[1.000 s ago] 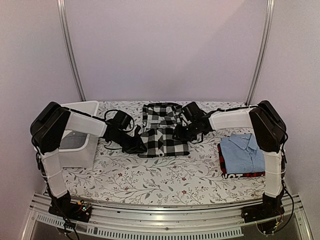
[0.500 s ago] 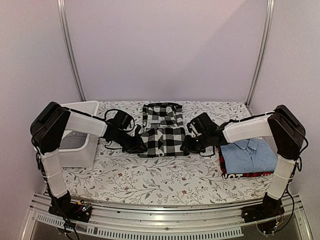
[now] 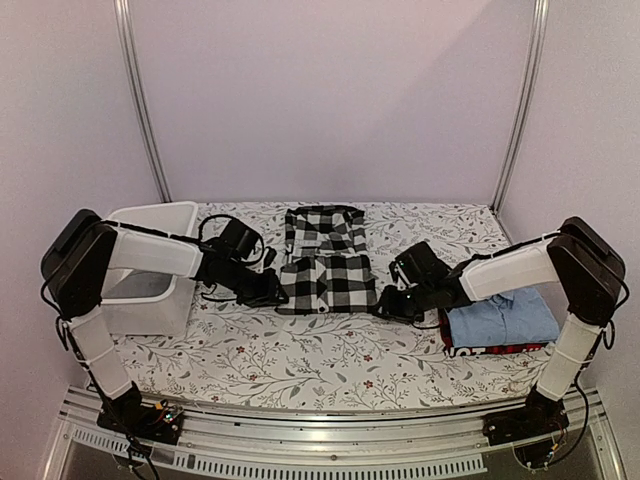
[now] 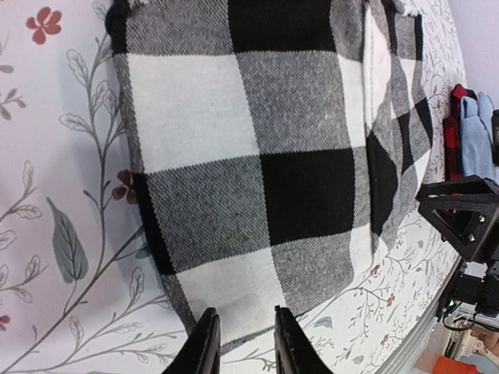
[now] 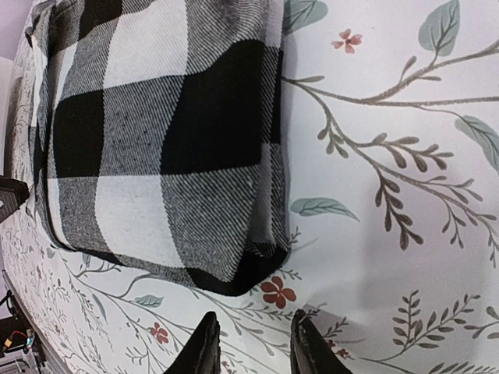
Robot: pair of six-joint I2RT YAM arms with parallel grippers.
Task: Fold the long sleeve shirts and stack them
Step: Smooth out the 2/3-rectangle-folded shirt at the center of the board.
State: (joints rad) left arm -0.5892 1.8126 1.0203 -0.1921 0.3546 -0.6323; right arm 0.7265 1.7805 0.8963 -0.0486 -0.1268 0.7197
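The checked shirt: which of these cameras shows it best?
The top external view: it takes in the whole folded checked shirt at once. The left wrist view shows only one end of it up close, and the right wrist view shows only a corner.

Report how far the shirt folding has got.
Done: light blue shirt folded atop the red-and-black shirt, right side. In hand: checked shirt partly folded at centre, left gripper and right gripper open at its near corners. Left: finish folding it and stack it.

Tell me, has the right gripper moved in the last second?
Yes. The right gripper came nearward along the checked shirt's right side, down to its near corner.
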